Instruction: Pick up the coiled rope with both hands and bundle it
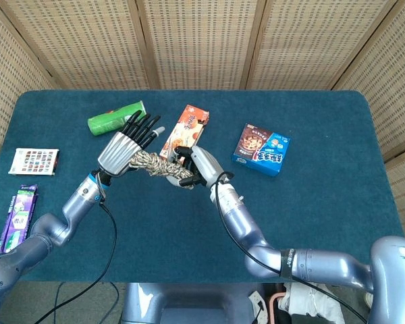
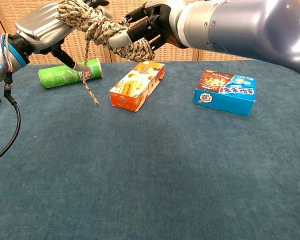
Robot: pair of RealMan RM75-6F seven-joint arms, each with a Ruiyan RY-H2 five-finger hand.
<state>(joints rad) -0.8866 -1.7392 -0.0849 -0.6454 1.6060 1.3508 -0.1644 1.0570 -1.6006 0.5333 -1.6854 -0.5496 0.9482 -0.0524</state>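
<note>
The coiled rope [image 1: 159, 165], a speckled beige and brown bundle [image 2: 97, 29], hangs in the air above the table between both hands. Its left end drapes over my open left hand [image 1: 125, 150], the fingers stretched out. My right hand [image 1: 201, 165] grips the right end with curled fingers [image 2: 152, 25]. A loose rope tail [image 2: 90, 85] dangles down from the left part of the bundle.
On the blue table [image 1: 324, 202] lie a green can [image 1: 115, 118], an orange box [image 1: 183, 131] just behind the hands, a blue snack box [image 1: 261, 148], a card pack [image 1: 34, 160] and a purple packet [image 1: 17, 212] at the left edge.
</note>
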